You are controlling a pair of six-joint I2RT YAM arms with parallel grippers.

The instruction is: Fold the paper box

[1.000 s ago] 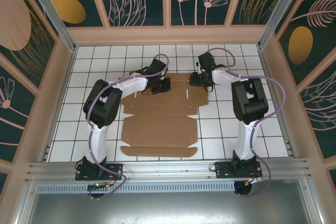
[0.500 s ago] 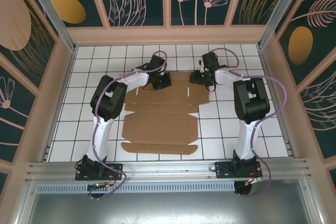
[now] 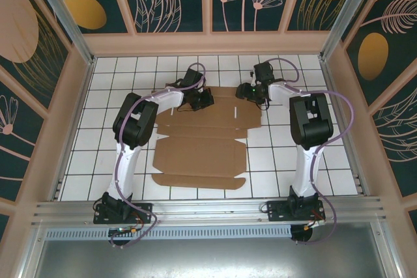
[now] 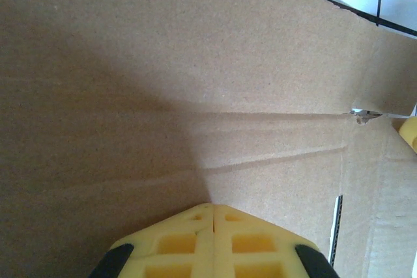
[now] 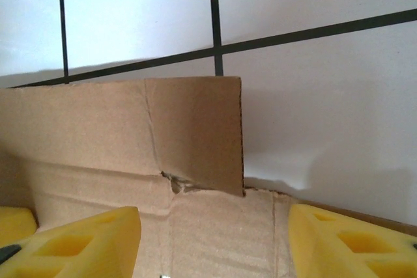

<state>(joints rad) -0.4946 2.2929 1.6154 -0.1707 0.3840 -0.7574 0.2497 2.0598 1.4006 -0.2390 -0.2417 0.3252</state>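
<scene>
Bright, even light; soft shadows; close-ups blur near the lens.
The overhead view is sharp, with no glare on the white table [image 3: 273,161]. In the left wrist view a broad dim shadow crosses the paper box [image 4: 195,63] and the left gripper [image 4: 213,216] is out of focus. In the right wrist view the box throws a soft grey shadow to its right.
</scene>
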